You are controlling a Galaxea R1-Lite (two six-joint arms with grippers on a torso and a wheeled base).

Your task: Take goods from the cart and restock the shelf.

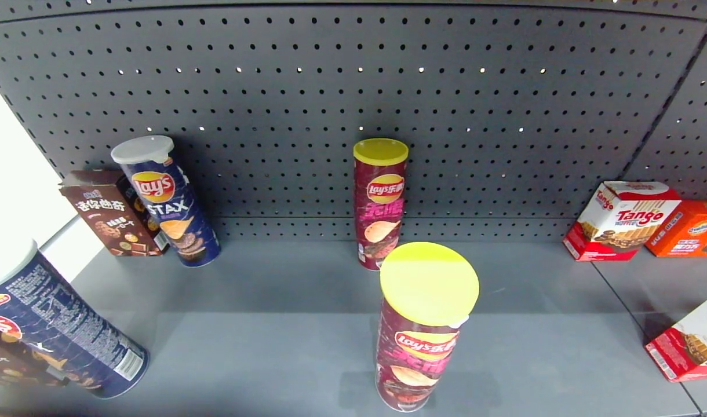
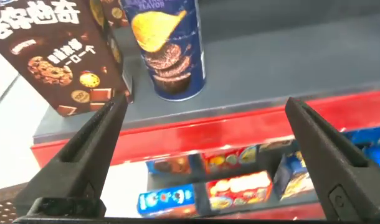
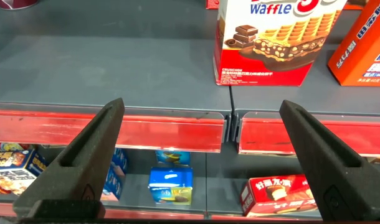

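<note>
Head view: a grey metal shelf (image 1: 272, 324) backed by a dark perforated panel (image 1: 353, 87) carries the goods. A maroon cylindrical chip canister with a yellow lid (image 1: 423, 330) stands upright near the front edge at centre. A second maroon canister with a yellow lid (image 1: 380, 202) stands upright behind it, against the panel. To the left, a dark blue chip canister with a translucent white lid (image 1: 167, 200) stands at the back, touching or just beside a brown cardboard cookie box (image 1: 107, 211). Another dark blue canister (image 1: 52, 330) stands at the left front. To the right, a red-and-white wafer box (image 1: 623, 220) and an orange box (image 1: 692, 229) stand side by side at the back, and a further red-and-white box (image 1: 689, 341) sits nearer the front. Left wrist view: the left gripper (image 2: 205, 106) has its black fingers spread wide. It is positioned in front of the shelf's red edge strip (image 2: 240, 127), facing the brown cardboard cookie box (image 2: 59, 56) and the blue canister beside it. Packaged goods (image 2: 233, 186) occupy the level below. Right wrist view: the right gripper (image 3: 202, 104) is likewise spread wide, in front of the red strip. A red-and-white wafer carton (image 3: 271, 40) stands upright close to the front edge, with an orange carton (image 3: 364, 43) just beside it. A blue pack (image 3: 170, 183) and a red pack (image 3: 277, 193) lie on the lower level.
</note>
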